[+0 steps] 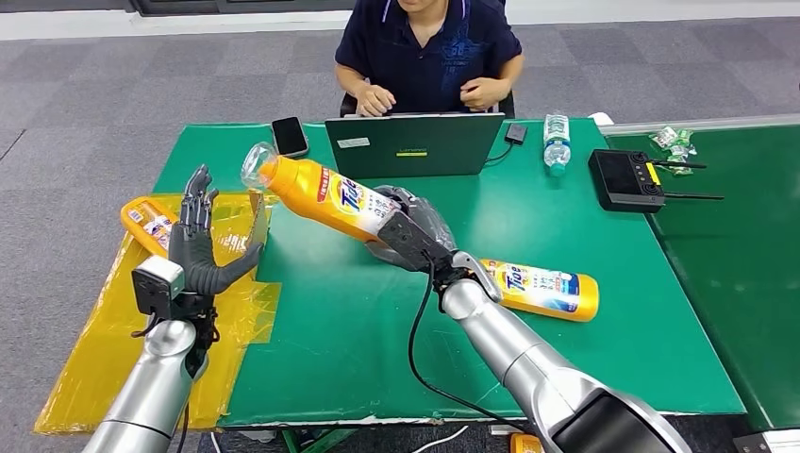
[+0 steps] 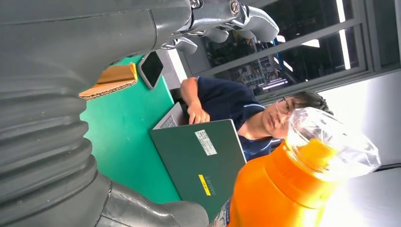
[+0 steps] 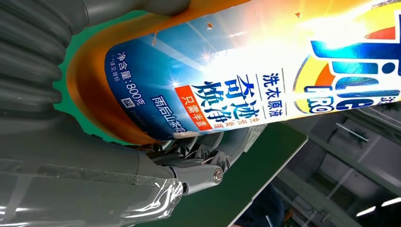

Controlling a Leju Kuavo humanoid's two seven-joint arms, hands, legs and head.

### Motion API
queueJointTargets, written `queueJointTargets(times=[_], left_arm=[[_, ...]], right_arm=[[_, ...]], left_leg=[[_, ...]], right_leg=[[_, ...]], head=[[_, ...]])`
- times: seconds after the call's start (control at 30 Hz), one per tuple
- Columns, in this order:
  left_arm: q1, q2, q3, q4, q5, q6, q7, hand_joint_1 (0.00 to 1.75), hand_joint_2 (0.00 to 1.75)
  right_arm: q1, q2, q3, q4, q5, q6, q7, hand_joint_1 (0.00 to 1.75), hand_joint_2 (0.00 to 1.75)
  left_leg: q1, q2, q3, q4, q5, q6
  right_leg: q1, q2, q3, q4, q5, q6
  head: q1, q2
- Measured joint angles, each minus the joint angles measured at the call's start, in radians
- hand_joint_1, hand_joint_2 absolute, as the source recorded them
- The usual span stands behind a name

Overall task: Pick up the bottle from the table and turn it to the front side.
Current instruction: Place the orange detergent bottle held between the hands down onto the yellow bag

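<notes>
— What is happening at the green bench (image 1: 566, 377), taking it from the left of the laptop (image 1: 412, 144)?

— Far left of the laptop, a second orange bottle (image 1: 149, 224) is lying on yellow sheeting (image 1: 104, 349), partly behind the left robot hand (image 1: 201, 247). That robot hand is hanging upright with its fingers spread apart, holding nothing. Just beyond it a piece of cardboard (image 1: 258, 219) is standing on edge, and a phone (image 1: 290, 136) is lying just left of the laptop.

— And the bottle itself?

— The right robot hand (image 1: 412, 233) is gripping the bottle (image 1: 325, 194) around its lower end, fingers wrapped under the body. The bottle is being held clear of the bench, in front of the laptop and tilted, its clear cap (image 1: 257, 164) pointing up and to the left. Its printed label is showing to the head camera and, close up, to the right wrist camera.

— So which step is in hand?

— Judging from this, the lift is done and the turning is under way or nearly finished, since the brand side appears to be facing the robot. What is left calls for a small wrist roll to square the label, while keeping the grip firm on a smooth, slanted body.

— Anything in the way?

— The cap is near the laptop's lid, so a wide swing could clip it. Right of the laptop, a third orange bottle (image 1: 542, 289) is lying on the bench beside the right forearm; further right a water bottle (image 1: 557, 142) and a black controller (image 1: 625, 178) are sitting well apart. A person (image 1: 429, 47) is typing behind the laptop.
</notes>
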Motion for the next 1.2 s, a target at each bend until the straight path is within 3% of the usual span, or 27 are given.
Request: queueJointTargets(times=[0.27,0.53,0.77,1.0,1.2], left_arm=[[0.001,-0.002,0.0,-0.007,0.007,-0.011,0.0,0.0,1.75],[0.009,-0.03,0.063,-0.019,0.109,-0.175,0.0,0.0,1.75],[0.015,-0.102,0.132,0.004,0.16,-0.291,0.0,0.0,1.75],[0.024,-0.203,0.16,0.099,0.201,-0.332,0.0,0.0,1.75],[0.006,-0.245,0.204,0.194,0.243,-0.38,0.0,0.0,1.75]], right_arm=[[-0.003,0.006,0.0,0.018,-0.001,0.002,-0.001,1.75,1.75],[-0.007,0.018,0.0,0.051,-0.022,0.01,-0.02,1.75,1.75],[-0.006,0.051,0.0,0.078,-0.035,0.028,-0.042,1.75,1.75],[0.012,0.09,0.0,0.081,-0.027,0.019,-0.041,1.75,1.75],[0.013,0.104,0.0,0.081,-0.019,0.021,-0.035,1.75,1.75]], left_leg=[[0.0,0.0,0.0,0.0,0.0,0.0],[0.0,0.0,0.0,0.0,0.0,0.0],[0.0,0.0,0.0,0.0,0.0,0.0],[0.0,0.0,-0.001,0.0,0.0,0.0],[0.0,-0.001,0.0,0.0,0.0,0.0]], right_leg=[[0.0,0.0,0.0,0.0,0.0,0.0],[0.0,0.0,0.0,0.0,0.0,0.0],[0.0,0.0,0.0,0.0,0.0,0.0],[0.0,-0.001,0.0,0.0,0.0,0.0],[-0.001,0.0,0.0,0.0,0.0,0.0]], head=[[0.0,0.0],[0.0,0.0],[0.0,0.0],[0.0,0.0],[0.0,0.0]])
